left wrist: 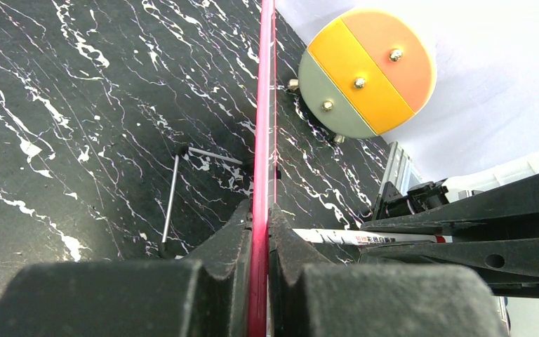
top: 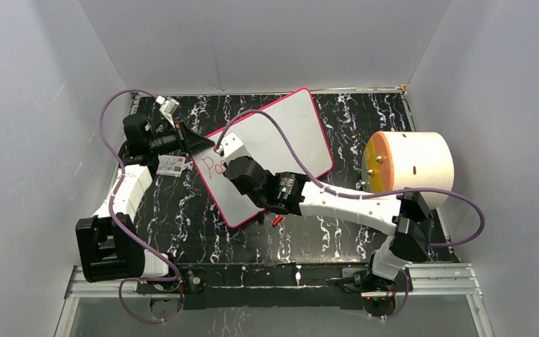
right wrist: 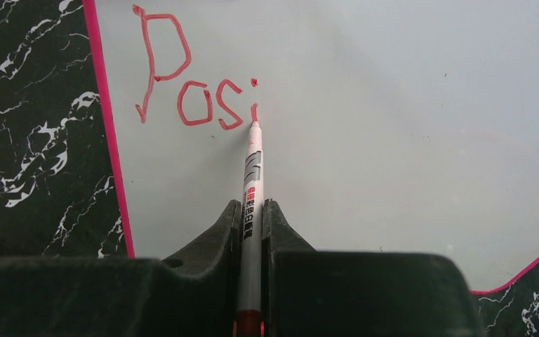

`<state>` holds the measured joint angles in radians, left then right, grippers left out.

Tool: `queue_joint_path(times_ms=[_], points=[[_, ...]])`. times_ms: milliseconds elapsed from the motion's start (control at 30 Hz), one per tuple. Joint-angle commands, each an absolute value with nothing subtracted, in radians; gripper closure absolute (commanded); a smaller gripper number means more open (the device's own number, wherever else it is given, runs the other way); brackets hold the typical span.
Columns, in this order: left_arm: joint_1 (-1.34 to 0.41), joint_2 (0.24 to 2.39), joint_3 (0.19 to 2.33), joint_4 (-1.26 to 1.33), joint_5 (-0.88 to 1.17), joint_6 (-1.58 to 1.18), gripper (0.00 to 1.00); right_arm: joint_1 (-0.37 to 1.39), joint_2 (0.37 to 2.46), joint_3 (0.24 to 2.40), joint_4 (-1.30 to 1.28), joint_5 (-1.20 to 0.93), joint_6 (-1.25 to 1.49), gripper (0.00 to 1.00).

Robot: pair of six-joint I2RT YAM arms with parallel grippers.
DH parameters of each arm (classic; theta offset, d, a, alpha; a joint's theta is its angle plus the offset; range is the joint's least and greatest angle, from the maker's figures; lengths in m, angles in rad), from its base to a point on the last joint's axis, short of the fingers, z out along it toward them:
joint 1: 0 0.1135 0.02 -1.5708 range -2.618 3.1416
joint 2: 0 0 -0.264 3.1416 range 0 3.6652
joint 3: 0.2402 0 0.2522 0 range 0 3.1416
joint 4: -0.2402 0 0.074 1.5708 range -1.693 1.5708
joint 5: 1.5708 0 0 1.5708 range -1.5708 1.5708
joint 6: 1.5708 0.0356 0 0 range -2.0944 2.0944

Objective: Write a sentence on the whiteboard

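The whiteboard with a pink-red frame is held up at a slant over the black marbled table. Red letters "Posi" stand near its left edge; part of them shows in the top view. My right gripper is shut on a white marker, its red tip touching the board at the foot of the "i". My left gripper is shut on the board's pink frame edge at the board's left corner. The right gripper sits over the board.
A round drum with an orange, yellow and grey face stands at the right, also in the left wrist view. A small white printed card lies left of the board. A red cap lies by the board's near edge. A thin metal stand rod lies beside the board.
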<state>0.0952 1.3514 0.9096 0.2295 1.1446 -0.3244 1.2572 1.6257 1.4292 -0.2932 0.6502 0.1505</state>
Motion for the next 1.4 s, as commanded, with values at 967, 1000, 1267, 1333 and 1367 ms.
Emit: queue_joint_path(times_ms=[967,1000,1267,1333,1367], points=[[0.1,1.374,0.893,0.181,1.041,-0.244,1.0,1.242,1.523,1.342,-0.117,0.671,0.121,1.0],[0.101,1.376,0.893,0.181,1.043,-0.244,1.0,1.242,1.525,1.343,-0.114,0.672,0.119,1.0],[0.102,1.375,0.892,0.181,1.043,-0.244,1.0,1.237,1.538,1.349,-0.099,0.682,0.112,1.0],[0.1,1.376,0.894,0.181,1.045,-0.244,1.0,1.236,1.541,1.353,-0.098,0.681,0.109,1.0],[0.101,1.375,0.894,0.181,1.045,-0.244,1.0,1.235,1.542,1.352,-0.097,0.68,0.109,1.0]])
